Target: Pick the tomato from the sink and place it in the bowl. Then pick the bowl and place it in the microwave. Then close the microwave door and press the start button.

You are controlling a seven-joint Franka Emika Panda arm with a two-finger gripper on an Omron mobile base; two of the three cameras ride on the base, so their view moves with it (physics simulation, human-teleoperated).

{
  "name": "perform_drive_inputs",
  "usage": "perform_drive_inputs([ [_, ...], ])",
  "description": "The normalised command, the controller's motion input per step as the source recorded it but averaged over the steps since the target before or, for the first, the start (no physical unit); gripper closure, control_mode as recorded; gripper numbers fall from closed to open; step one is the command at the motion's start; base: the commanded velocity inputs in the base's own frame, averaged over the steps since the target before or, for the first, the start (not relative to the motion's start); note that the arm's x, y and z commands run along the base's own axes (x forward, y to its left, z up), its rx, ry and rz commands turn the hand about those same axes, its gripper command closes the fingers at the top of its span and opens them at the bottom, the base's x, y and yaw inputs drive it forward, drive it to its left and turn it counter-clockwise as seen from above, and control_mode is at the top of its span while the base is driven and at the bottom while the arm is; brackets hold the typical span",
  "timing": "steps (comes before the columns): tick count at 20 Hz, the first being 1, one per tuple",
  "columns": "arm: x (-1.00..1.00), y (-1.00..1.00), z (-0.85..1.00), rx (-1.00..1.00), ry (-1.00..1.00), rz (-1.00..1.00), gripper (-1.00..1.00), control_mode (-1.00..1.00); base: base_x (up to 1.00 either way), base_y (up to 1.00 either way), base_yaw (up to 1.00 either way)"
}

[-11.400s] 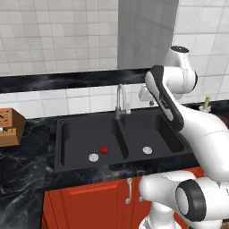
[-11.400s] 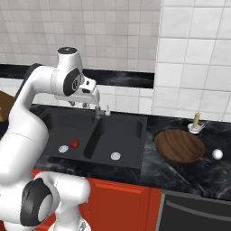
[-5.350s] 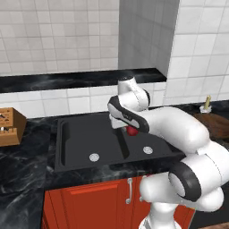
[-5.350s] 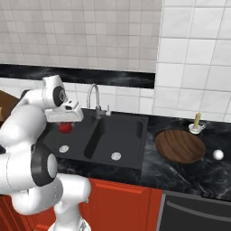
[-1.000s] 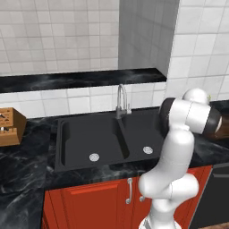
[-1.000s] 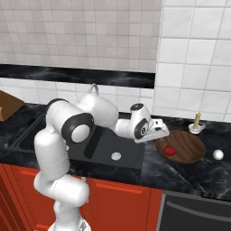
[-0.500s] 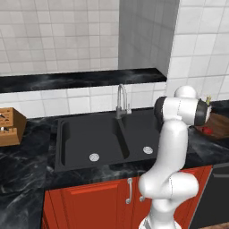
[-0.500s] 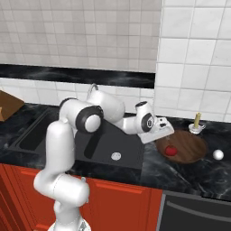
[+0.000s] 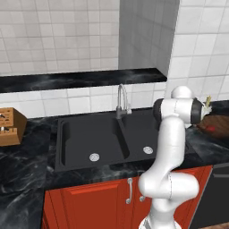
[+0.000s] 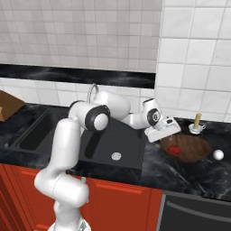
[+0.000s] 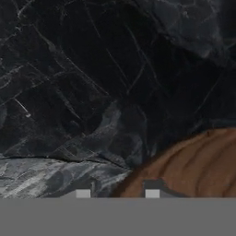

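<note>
The small bright red tomato (image 10: 173, 149) has left the two-finger gripper (image 10: 168, 133) and now lies inside the wide, shallow, dark brown wood-grain bowl (image 10: 195, 150), on its left part; the gripper stays at the bowl's left rim, just above it. In the hand view the two pale grey finger tips (image 11: 152, 185) stand apart with nothing between them (the gap is narrow, so whether the gripper is fully open I cannot tell), one over the brown wood grain, the other over the black marble counter (image 11: 69, 92) beside the bowl.

The bowl sits on the counter to the right of the black double-basin sink (image 10: 122, 142) w/ curved silver faucet (image 9: 121, 99). Behind the bowl stands a small yellowish candle in a white holder, and right of the bowl lies a small white ball (image 10: 218, 154). In the left base view the bowl appears behind the arm, at the right edge, w/ a red spot in it.
</note>
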Motion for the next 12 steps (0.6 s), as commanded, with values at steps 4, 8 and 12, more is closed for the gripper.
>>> perform_drive_inputs([
  [4, -0.52, -0.11, 0.19, 0.1, 0.0, 0.0, 1.0, -1.0, 0.0, 0.0, 0.0],
  [8, -0.85, -0.02, 0.63, 0.16, -0.04, 0.0, 1.0, -1.0, 0.0, 0.0, 0.0],
  [12, -1.0, 0.28, 0.88, 0.09, -0.13, 0.06, 1.0, -1.0, 0.0, 0.0, 0.0],
])
